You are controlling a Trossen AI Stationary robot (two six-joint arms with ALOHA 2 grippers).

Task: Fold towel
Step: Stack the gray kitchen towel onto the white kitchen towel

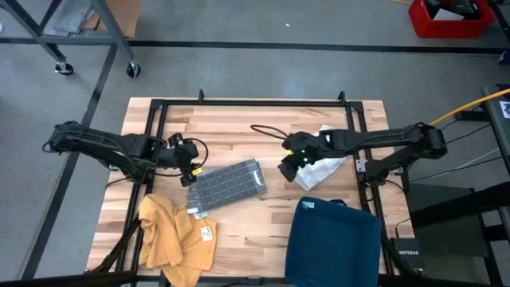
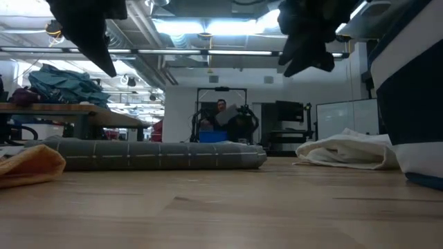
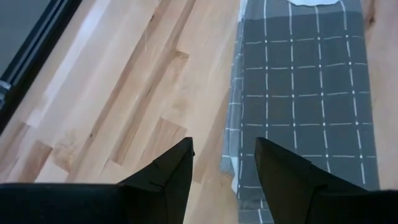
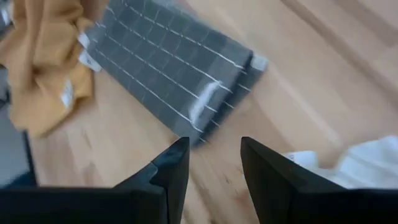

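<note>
Fingers parted and empty on both arms: from above, the left gripper (image 1: pixel 190 163) hovers by the folded grey towel (image 1: pixel 228 186) mid-worktop (image 1: pixel 255 119), the right gripper (image 1: pixel 292 163) beside the white cloth (image 1: pixel 323 167). At table height, the grey towel lies flat. Left wrist: fingers (image 3: pixel 168 174) over its edge. Right wrist: nothing held. Grey fold looks finished; next, probably the yellow towel (image 1: pixel 171 235).
</note>
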